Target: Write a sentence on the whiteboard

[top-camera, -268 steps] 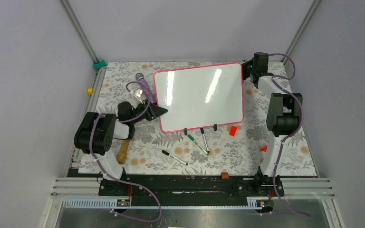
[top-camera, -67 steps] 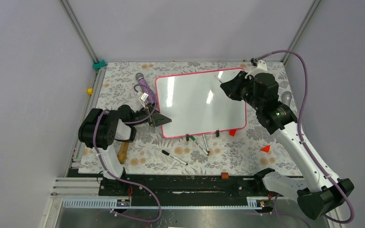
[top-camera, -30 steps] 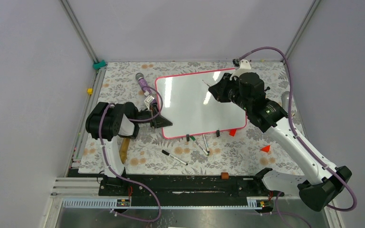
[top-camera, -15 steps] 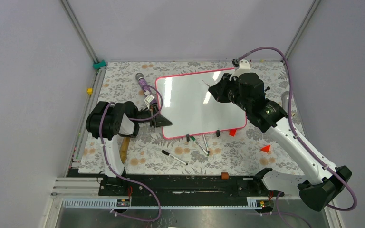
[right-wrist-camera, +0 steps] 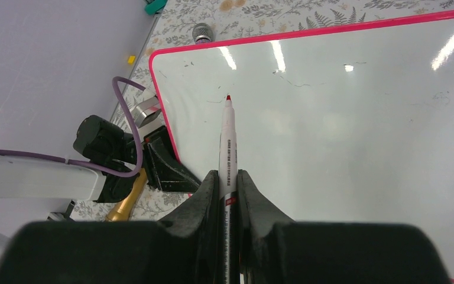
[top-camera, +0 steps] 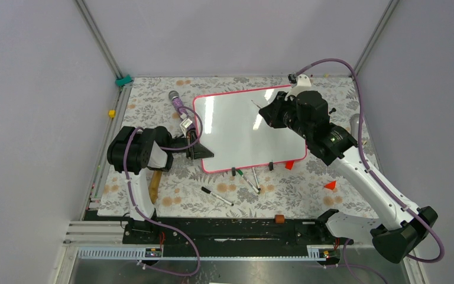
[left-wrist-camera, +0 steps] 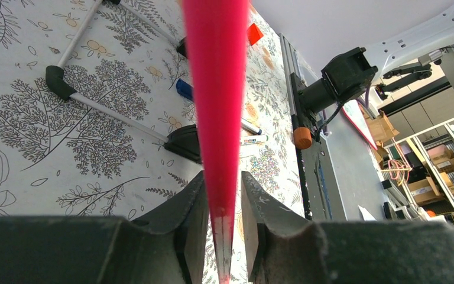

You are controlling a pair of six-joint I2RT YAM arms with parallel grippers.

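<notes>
Since the earliest frame the right arm [top-camera: 360, 177] has unfolded from beside the whiteboard's [top-camera: 242, 127] right edge and reaches over it. The right end effector [right-wrist-camera: 227, 180] is clamped on a red-tipped marker [right-wrist-camera: 226, 139], tip pointing toward the whiteboard's left edge; contact cannot be told. The left end effector [left-wrist-camera: 221, 195] is clamped on the whiteboard's pink frame at its left edge, toward the near corner. The whiteboard lies on the counter [top-camera: 354, 177], with loose markers [top-camera: 245, 177] beside its near edge.

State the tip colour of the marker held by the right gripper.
Red tip on the marker; clearest in the right wrist view.
</notes>
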